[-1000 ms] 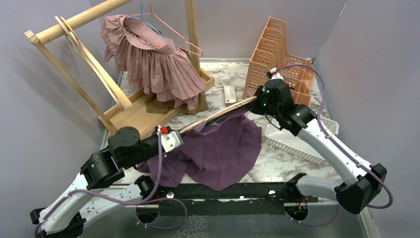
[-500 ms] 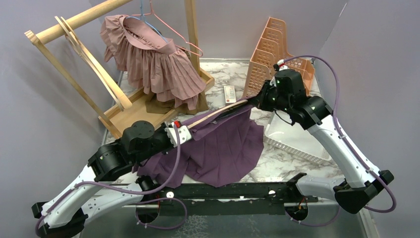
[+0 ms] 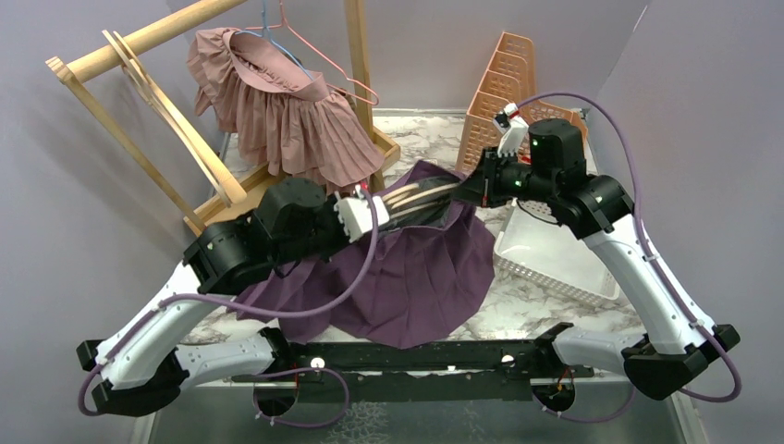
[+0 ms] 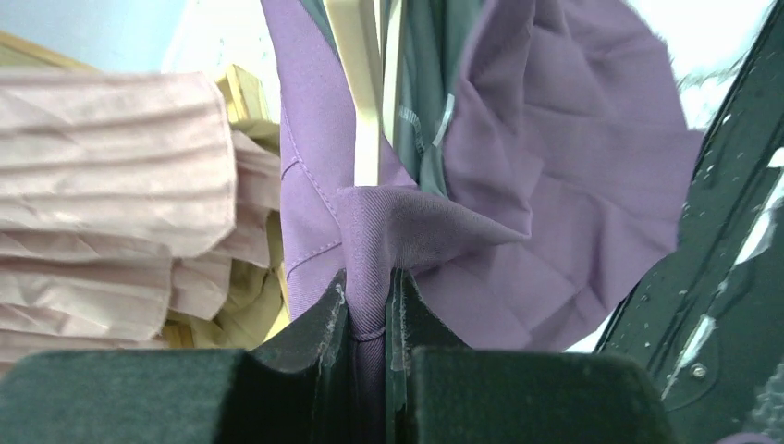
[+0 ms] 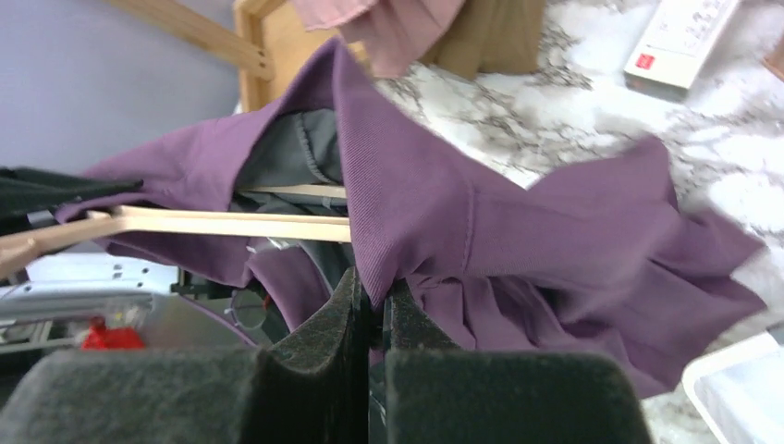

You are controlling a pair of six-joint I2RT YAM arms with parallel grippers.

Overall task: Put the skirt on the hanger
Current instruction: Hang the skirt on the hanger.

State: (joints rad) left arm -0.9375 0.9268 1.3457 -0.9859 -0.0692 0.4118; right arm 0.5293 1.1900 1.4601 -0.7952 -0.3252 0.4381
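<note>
Skirt (image 3: 416, 268) is held up by its waistband over the middle of the tabletop (image 3: 411, 139). The hem is draped on the marble toward the near edge. Wooden hanger (image 3: 421, 194) is seen running inside the waistband, between the two grips.

Left gripper (image 4: 368, 289): fingers pressed together on a fold of waistband cloth. Right gripper (image 5: 372, 287): same, with a ridge of purple cloth pinched between them. Whether a hanger end is caught inside either pinch cannot be told.

Step judged: the waistband is being held loosely open around the hanger.
- Tension should be kept even on both pinches, so the hanger is not tipped out.
- Pull should be applied along the hanger's line, not across it.
- Slack should be avoided, since the hanger appears to be carried mostly by the fabric.
- The hook is not made out, so seating should be checked before anything is released.

Around:
- Wooden rack (image 3: 139, 42) at the far left corner, with a pink skirt (image 3: 296, 120) hung on it and spare hangers (image 3: 176, 120) on the rail.
- Orange organiser (image 3: 504, 102) at the far right corner.
- White tray (image 3: 555, 268) at the right edge.
- Small box (image 5: 684, 37) on the marble beyond the skirt.

In the way: the pink skirt's hem is close to the left wrist, and the organiser sits just behind the right gripper, so outward stretch is limited.
</note>
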